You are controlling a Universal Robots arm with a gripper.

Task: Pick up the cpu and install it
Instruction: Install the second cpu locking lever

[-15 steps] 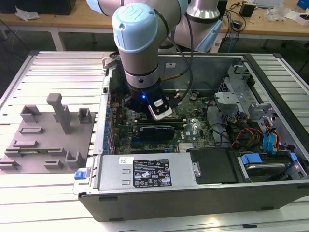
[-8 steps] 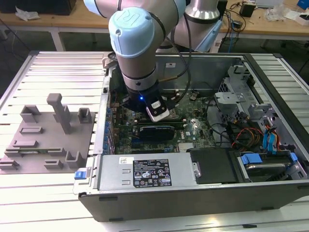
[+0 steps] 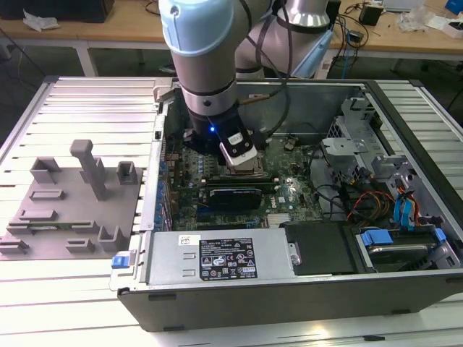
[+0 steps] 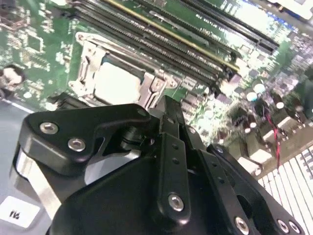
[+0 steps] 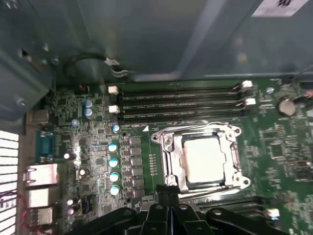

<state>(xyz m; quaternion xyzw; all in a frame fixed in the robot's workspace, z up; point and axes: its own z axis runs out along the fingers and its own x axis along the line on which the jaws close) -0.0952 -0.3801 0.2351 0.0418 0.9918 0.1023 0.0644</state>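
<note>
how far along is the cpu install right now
Done, by the look of it: the cpu already lies flat inside the socket frame on the motherboard, seen in both wrist views. In hand: nothing visibly held; the gripper hangs just above the socket. Left: the frame's metal bracket sits around the chip, but whether it is latched cannot be told.

grey fixture on slatted table | open computer case beside it | green motherboard
</note>
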